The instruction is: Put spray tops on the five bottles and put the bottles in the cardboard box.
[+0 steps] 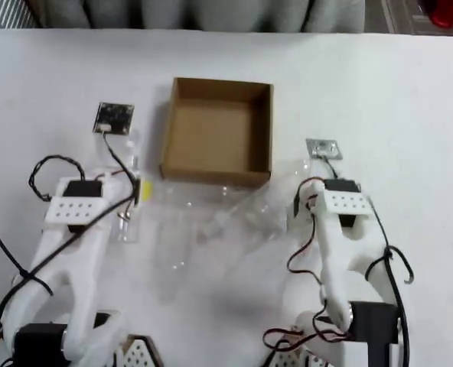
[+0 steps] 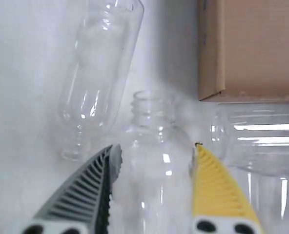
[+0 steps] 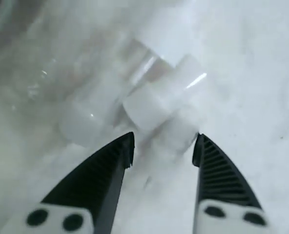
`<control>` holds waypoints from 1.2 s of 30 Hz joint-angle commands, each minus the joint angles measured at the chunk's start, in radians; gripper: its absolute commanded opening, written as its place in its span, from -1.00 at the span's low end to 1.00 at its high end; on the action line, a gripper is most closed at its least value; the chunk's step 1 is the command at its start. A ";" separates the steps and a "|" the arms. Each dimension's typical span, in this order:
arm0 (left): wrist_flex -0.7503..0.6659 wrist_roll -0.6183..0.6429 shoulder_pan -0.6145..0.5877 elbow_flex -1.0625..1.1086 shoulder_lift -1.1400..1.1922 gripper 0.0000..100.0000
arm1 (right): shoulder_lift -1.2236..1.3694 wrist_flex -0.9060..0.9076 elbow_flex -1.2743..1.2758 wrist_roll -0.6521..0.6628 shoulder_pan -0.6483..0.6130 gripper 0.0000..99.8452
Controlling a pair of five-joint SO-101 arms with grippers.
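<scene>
A clear bottle with an open neck lies between the grey and yellow fingers of my left gripper, which touch both of its sides. Another clear bottle lies just beyond it, and a third sits beside the cardboard box. My right gripper is open just short of white spray tops lying on the table. From above, the open box stands between the left gripper and the right gripper, with clear bottles in front of it.
Two small boards with cables are mounted on the arms, one to the left of the box and one to its right. The arms' bases and loose wires take up the near edge.
</scene>
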 commanded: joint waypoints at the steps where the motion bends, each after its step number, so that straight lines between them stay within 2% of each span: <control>1: -0.034 -0.005 -0.004 -0.015 -0.051 -0.95 | -0.004 -0.039 -0.002 -0.060 -0.015 -0.62; 6: -0.034 -0.005 -0.004 -0.012 -0.051 -0.95 | 0.041 -0.041 -0.002 -0.029 -0.010 -0.66; 10: -0.034 -0.005 -0.004 -0.011 -0.051 -0.95 | 0.074 -0.059 -0.005 -0.003 -0.008 -0.96; 11: -0.034 -0.005 -0.004 -0.011 -0.051 -0.95 | 0.073 -0.056 -0.005 0.021 -0.008 -0.98; 17: -0.034 -0.005 -0.004 -0.009 -0.051 -0.95 | -0.007 0.007 -0.009 0.063 0.025 -0.97; 23: -0.025 0.005 0.005 -0.014 -0.073 -0.96 | -0.240 0.205 -0.091 0.129 0.090 -0.97; 27: 0.028 0.005 0.012 -0.014 -0.213 -0.96 | -0.381 0.298 -0.130 0.161 0.111 -0.97; 30: 0.080 0.005 0.031 -0.008 -0.360 -0.95 | -0.460 0.298 -0.133 0.207 0.108 -0.96; 36: 0.083 0.005 0.094 -0.006 -0.641 -0.95 | -0.552 0.137 -0.221 0.218 0.110 -0.97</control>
